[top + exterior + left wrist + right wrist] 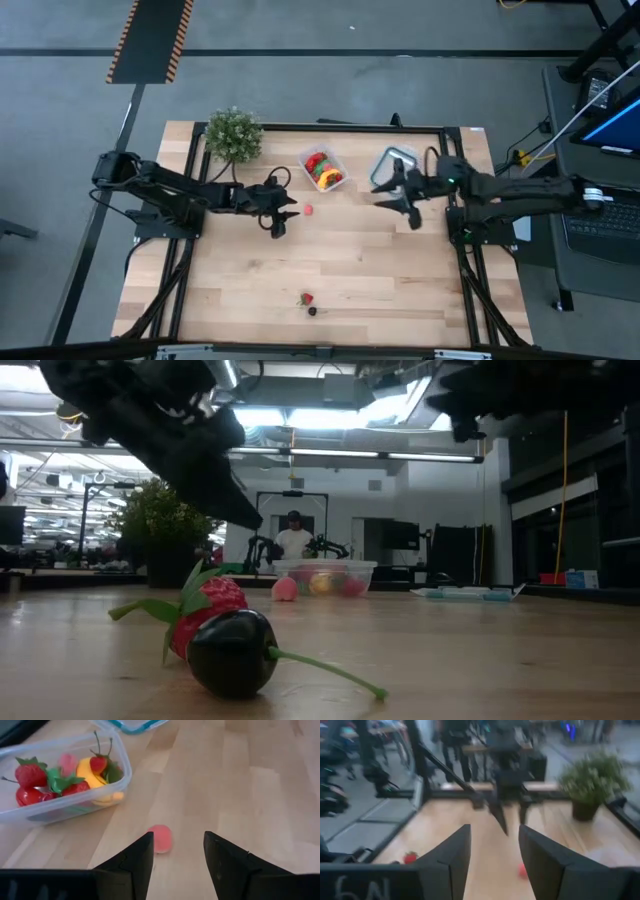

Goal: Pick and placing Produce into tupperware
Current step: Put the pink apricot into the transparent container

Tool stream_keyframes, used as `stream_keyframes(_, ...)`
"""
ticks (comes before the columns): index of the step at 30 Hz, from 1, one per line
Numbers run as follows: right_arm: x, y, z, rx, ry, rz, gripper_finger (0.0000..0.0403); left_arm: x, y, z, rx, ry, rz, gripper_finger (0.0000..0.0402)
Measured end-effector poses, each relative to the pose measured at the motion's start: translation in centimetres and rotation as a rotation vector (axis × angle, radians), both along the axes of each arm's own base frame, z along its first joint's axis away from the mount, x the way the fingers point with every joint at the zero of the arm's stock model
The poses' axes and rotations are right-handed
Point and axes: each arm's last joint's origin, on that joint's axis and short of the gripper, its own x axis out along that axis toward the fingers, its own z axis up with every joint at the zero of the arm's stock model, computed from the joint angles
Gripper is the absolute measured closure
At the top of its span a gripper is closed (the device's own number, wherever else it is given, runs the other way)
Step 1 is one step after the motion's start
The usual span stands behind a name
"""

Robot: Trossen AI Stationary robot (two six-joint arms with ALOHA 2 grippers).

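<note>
The clear tupperware (323,168) stands at the table's far middle and holds red strawberries, a yellow piece and green leaves (60,780). A small pink piece of produce (160,838) lies on the wood just beyond my left gripper's (177,837) open fingertips, nearer one finger, untouched. In the high view my left gripper (283,218) is just left of that piece (308,210). A strawberry (210,605) and a dark cherry (232,650) lie together near the table's front edge. My right gripper (392,197) hangs open and empty above the table, right of the tub.
A bushy potted plant (233,135) stands at the far left. A clear lid with a blue rim (393,163) lies right of the tub, under my right arm. Bare wood fills the table's middle and right. A person (293,538) stands in the room behind.
</note>
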Motion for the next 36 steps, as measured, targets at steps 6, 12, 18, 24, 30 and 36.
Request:
stream_keyframes(6, -2.5, 1.6, -1.0, 0.064, -0.077, 0.067, 0.0236, 1.8, 1.3, -0.5, -0.016, 0.063, -0.059, 0.0237)
stream_keyframes(12, -3.0, 2.0, -2.9, 0.117, -0.022, 0.081, 0.0236, 4.2, 2.0, -0.5, 0.026, 0.248, -0.112, 0.0237)
stream_keyframes(18, -3.1, 2.0, -3.4, 0.122, -0.006, 0.080, 0.0236, 5.8, 2.2, -1.6, 0.084, 0.429, -0.197, 0.0237)
stream_keyframes(24, -3.2, 2.1, -3.6, 0.129, 0.015, 0.108, 0.0236, 7.4, 2.5, -2.2, 0.099, 0.444, -0.210, 0.0237)
stream_keyframes(30, -3.2, 2.1, -3.9, 0.180, 0.059, 0.106, 0.0236, 7.9, 3.2, -2.9, 0.111, 0.457, -0.205, 0.0237)
stream_keyframes(36, -3.2, 2.1, -4.0, 0.180, 0.070, 0.106, 0.0236, 8.0, 3.4, -3.3, 0.076, 0.455, -0.228, 0.0237)
